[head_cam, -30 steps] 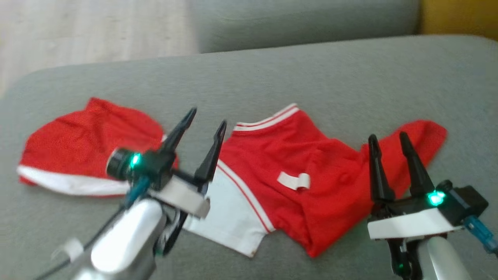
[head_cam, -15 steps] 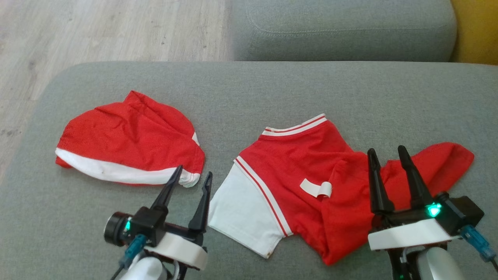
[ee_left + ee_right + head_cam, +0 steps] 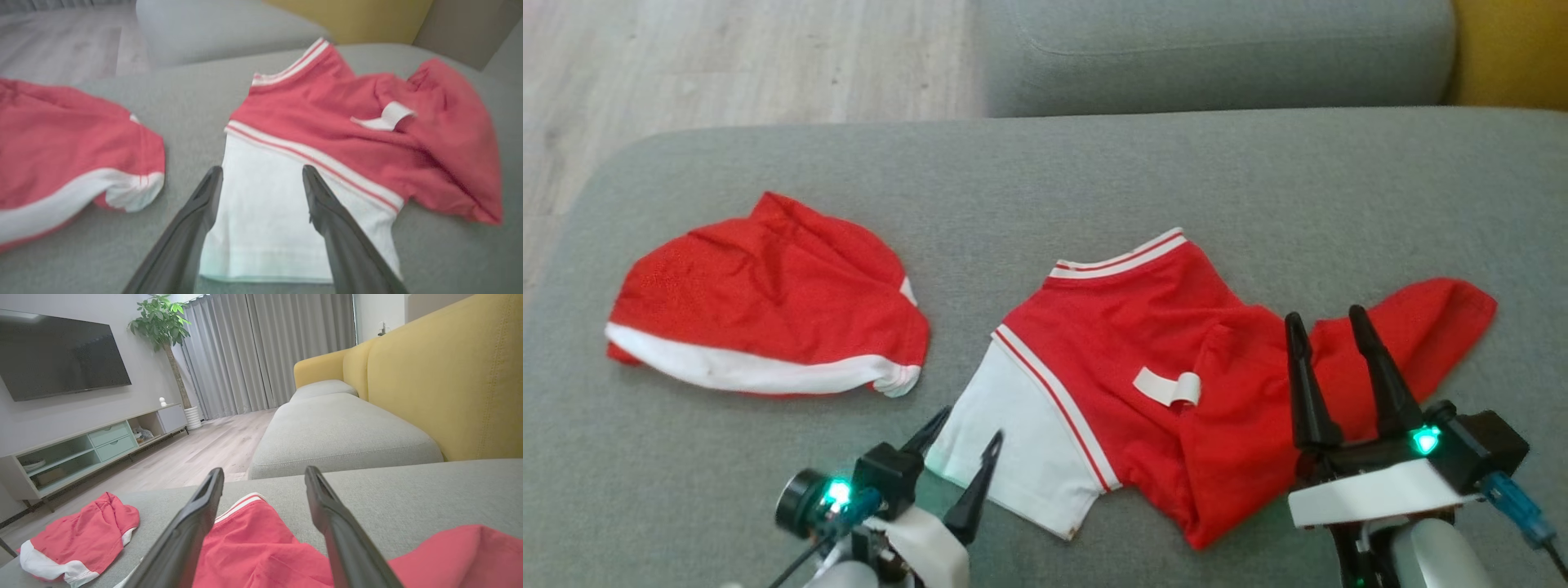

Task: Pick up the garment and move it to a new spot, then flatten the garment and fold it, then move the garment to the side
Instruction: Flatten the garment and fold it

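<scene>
**Red-and-white garment lies rumpled on the grey seat, both hands spread above it**

The garment [image 3: 1160, 359] lies on the grey sofa cushion [image 3: 1094, 163], right of its middle and well short of its far edge. It is mostly red, with a flat white panel on its left side bordered by thin red and white stripes. A white striped band runs along its far edge, and a small white tab curls up near its centre (a label, by the look of it). Its right part is bunched into folds, with one red lobe reaching out toward the cushion's right side.

The left hand [image 3: 969, 425] hangs at the white panel's near left corner with its fingers spread, holding nothing; I cannot tell whether they touch the cloth. The right hand [image 3: 1323, 315] is over the crumpled red part, fingers likewise apart and empty.

A second red garment [image 3: 760, 302] with a white band lies apart, near the cushion's left edge.
</scene>
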{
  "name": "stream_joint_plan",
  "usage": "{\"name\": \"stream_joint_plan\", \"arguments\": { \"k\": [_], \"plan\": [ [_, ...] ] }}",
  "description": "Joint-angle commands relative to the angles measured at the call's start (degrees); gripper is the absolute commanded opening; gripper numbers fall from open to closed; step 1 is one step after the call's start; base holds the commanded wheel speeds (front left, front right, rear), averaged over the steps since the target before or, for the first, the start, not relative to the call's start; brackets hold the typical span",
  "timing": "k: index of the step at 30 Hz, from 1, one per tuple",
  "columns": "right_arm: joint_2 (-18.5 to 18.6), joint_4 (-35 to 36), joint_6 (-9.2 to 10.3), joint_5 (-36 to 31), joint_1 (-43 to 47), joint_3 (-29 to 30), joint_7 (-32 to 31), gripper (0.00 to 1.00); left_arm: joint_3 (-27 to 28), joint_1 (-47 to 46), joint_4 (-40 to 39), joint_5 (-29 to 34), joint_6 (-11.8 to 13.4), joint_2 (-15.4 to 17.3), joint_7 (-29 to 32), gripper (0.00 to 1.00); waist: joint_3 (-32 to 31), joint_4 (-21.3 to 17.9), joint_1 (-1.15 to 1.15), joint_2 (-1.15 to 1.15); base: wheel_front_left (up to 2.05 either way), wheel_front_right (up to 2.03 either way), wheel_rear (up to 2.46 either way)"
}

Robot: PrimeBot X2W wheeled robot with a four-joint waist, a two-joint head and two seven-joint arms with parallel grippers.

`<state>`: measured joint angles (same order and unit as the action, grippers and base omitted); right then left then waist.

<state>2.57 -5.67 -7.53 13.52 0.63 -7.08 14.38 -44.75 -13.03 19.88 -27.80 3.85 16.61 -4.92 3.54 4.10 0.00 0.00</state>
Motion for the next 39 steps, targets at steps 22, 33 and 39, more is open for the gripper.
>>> {"name": "stream_joint_plan", "arguments": {
  "k": [22,33,39],
  "plan": [
    [0.3,2.0,0.04,0.4,-3.7,-1.8,0.6,1.0,0.0,-3.3,1.6,-6.6,-1.6,0.8,17.6,0.0,2.3,-5.2,0.0,0.0,0.0,0.0,0.0],
    [0.3,1.3,0.04,0.9,-3.9,-1.1,0.6,1.0,4.5,-8.0,-19.6,-17.9,-10.3,-0.5,12.6,0.0,0.5,-7.7,0.0,0.0,0.0,0.0,0.0],
    [0.3,1.3,0.04,1.2,-4.2,-1.6,0.6,1.0,12.7,-13.5,-25.4,-26.8,-9.3,-4.3,11.0,0.0,0.6,-10.2,0.0,0.0,0.0,0.0,0.0]
  ]
}}
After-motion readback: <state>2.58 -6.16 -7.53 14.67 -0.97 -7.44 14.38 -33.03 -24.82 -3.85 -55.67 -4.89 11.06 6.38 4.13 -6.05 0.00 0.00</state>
